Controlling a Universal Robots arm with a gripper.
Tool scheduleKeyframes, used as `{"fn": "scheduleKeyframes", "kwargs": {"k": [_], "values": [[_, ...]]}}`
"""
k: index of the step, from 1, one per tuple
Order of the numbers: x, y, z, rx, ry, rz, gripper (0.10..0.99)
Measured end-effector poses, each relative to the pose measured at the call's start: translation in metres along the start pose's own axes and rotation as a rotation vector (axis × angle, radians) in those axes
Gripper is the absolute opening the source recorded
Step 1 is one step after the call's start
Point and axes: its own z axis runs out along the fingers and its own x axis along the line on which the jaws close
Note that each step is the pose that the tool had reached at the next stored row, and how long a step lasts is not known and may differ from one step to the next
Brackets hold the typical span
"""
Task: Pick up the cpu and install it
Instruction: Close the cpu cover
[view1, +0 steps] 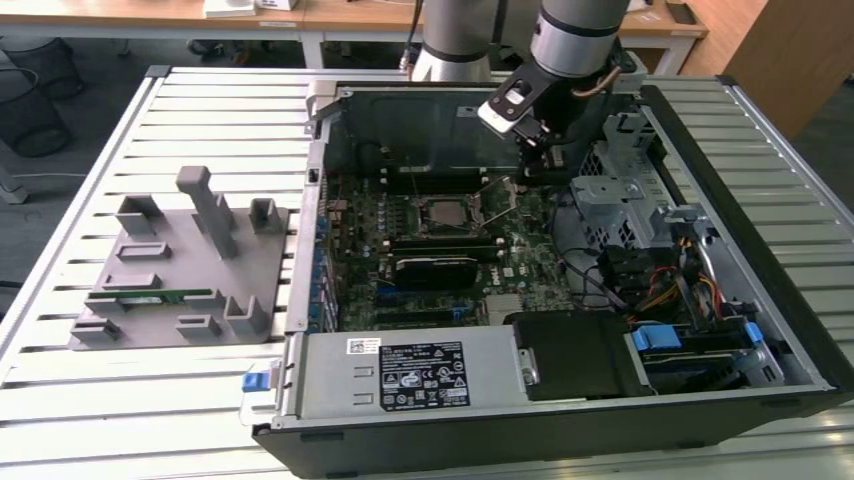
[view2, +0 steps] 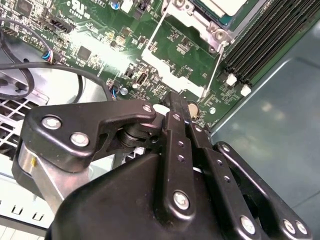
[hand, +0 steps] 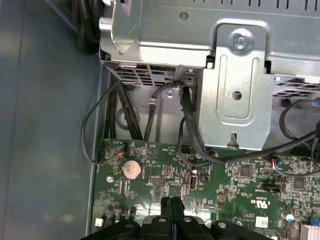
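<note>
At the exterior view's left: grey parts tray (view1: 96, 326) on the slatted table (view1: 80, 400), just beside the open computer case (view1: 561, 440). Mid-case, on the green board (view1: 534, 270): cpu (view1: 445, 211) lies flat in its socket, silver top up, not in the claw. Second wrist view catches its corner inside the metal frame; thin wire lever (view2: 215, 65) looks unlatched, my read. Right of that: claw (view1: 534, 168) hangs low over the board's edge, near the drive cage (view1: 607, 192). Fingers (hand: 167, 208) pressed together on nothing in both wrist views. So the cpu sits to the exterior view's left of the claw, near but apart. Square chip, no long axis to align.
</note>
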Motion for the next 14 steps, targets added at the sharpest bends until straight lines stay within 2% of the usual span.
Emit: {"fn": "scheduleKeyframes", "kwargs": {"k": [7, 11, 14], "values": [[-0.0002, 0.0007, 0.0117, 0.0, -0.0001, 0.0, 0.106], [-0.0002, -0.0002, 0.0134, 0.0, -0.0001, 0.0, 0.106], [0.0001, -0.0048, 0.0135, 0.0, -0.0005, 0.0, 0.106]]}}
